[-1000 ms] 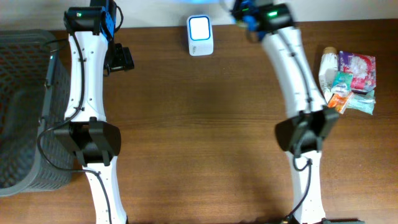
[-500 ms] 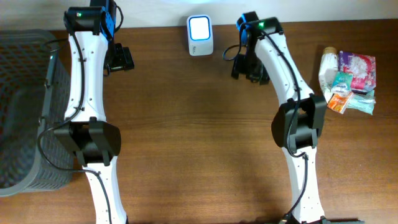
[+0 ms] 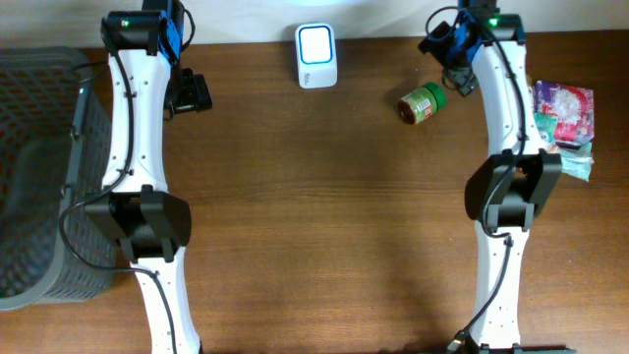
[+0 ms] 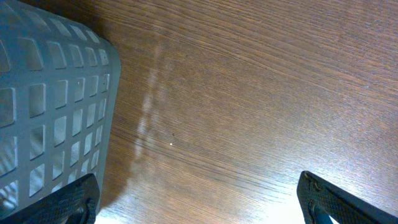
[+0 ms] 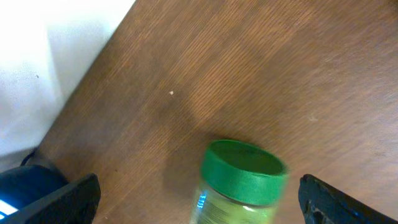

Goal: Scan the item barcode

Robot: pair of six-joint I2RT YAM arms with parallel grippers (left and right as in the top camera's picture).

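The item, a jar with a green lid [image 3: 421, 103], lies on the brown table right of the white scanner [image 3: 316, 54] with its lit blue-white face. My right gripper [image 3: 452, 61] hovers just up-right of the jar, open and holding nothing. In the right wrist view the jar [image 5: 244, 171] is blurred and sits between the wide-apart fingertips of my right gripper [image 5: 199, 205], touching neither; a blue glint shows on its label. My left gripper [image 3: 189, 93] is open over bare wood at the back left, and its left wrist view shows nothing inside the gripper [image 4: 202, 202].
A grey mesh basket [image 3: 39, 167] fills the left edge and also shows as the basket [image 4: 50, 106] beside my left fingers. A pile of packaged goods [image 3: 562, 118] lies at the right edge behind the right arm. The table's back edge meets a white wall.
The right arm swung right from beside the scanner and its jaws opened. The jar, unseen before, now lies free on the table. The left arm has not moved.
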